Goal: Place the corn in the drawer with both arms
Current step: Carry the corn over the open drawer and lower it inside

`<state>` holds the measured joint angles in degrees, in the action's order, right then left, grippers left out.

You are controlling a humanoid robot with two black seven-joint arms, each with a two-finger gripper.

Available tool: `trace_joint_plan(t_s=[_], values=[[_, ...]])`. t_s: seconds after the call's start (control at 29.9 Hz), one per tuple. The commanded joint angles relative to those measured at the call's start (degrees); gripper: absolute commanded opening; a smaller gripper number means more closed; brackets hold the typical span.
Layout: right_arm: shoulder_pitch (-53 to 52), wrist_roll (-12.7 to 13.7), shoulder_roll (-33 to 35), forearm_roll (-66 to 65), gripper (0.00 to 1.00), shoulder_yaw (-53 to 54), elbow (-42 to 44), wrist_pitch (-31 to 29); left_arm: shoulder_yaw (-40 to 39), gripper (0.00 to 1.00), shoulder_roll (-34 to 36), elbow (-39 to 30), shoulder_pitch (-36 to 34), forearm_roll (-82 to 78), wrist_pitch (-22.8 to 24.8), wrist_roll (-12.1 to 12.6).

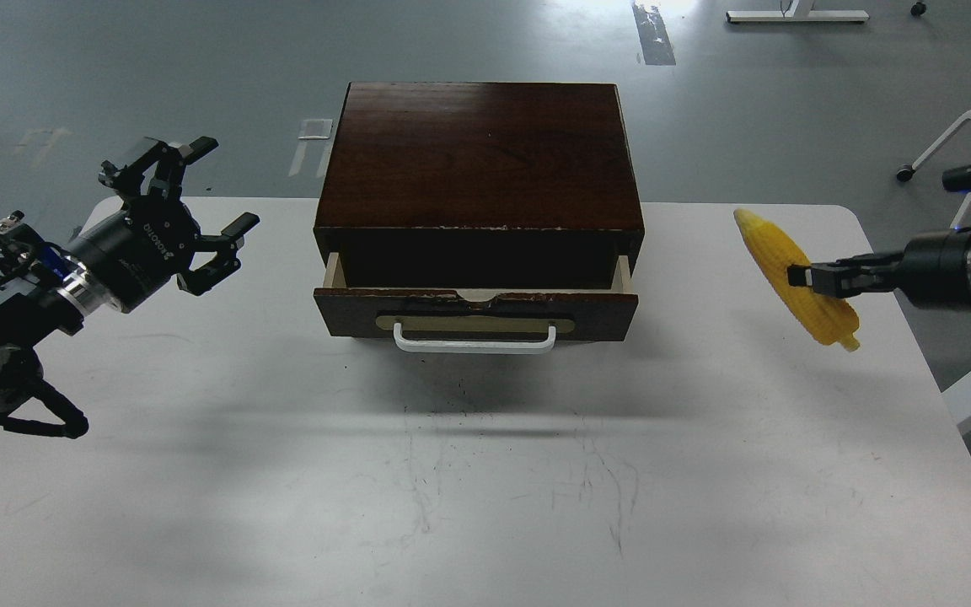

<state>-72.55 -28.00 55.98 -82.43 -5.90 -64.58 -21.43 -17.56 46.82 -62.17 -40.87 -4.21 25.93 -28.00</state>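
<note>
The yellow corn hangs tilted in the air at the right, above the white table. My right gripper is shut on its middle. The dark-brown drawer is pulled partly out of the wooden box, with its white handle toward me; its inside is dark. The corn is to the right of the drawer, well apart from it. My left gripper is open and empty, held above the table to the left of the box.
A white chair frame stands off the table at the right. A white table base and tape marks are on the grey floor behind. The table's front half bears only scuff marks.
</note>
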Motion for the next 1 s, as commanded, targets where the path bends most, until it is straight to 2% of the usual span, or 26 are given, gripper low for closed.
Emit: trace_joint_plan(t_s=[0.0, 0.1, 0.23, 0.37, 0.63, 0.77, 0.97], values=[[-8.1, 0.0, 0.45, -0.18, 0.14, -0.07, -1.51, -1.59, -0.11, 0.99, -0.06, -0.06, -0.08, 0.0, 0.0, 0.0], [-15.75, 0.0, -1.82, -0.18, 0.14, -2.61, -3.44, -3.88, -0.11, 0.99, 0.02, -0.15, -0.17, 0.0, 0.0, 0.0], [-24.73, 0.0, -6.57, -0.18, 0.15, -9.55, -4.77, -4.06, -0.11, 0.99, 0.11, -0.24, -0.17, 0.0, 0.0, 0.0], [-33.43, 0.0, -17.28, -0.18, 0.15, -16.67, -4.59, -3.71, -0.11, 0.99, 0.11, -0.24, -0.17, 0.0, 0.0, 0.0], [-37.75, 0.0, -29.95, -0.45, 0.16, -20.64, -4.68, -3.01, -1.34, 0.99, 0.46, -0.24, -0.17, 0.08, 0.0, 0.0], [-39.24, 0.0, -36.8, -1.75, 0.16, -23.88, -4.5, 1.72, -1.34, 0.99, 0.55, -0.24, -0.17, 0.08, 0.0, 0.0], [-39.51, 0.0, -42.96, -5.19, 0.16, -27.23, -4.07, 6.66, -1.34, 0.99, 0.73, -0.24, -0.08, 0.08, 0.0, 0.0]])
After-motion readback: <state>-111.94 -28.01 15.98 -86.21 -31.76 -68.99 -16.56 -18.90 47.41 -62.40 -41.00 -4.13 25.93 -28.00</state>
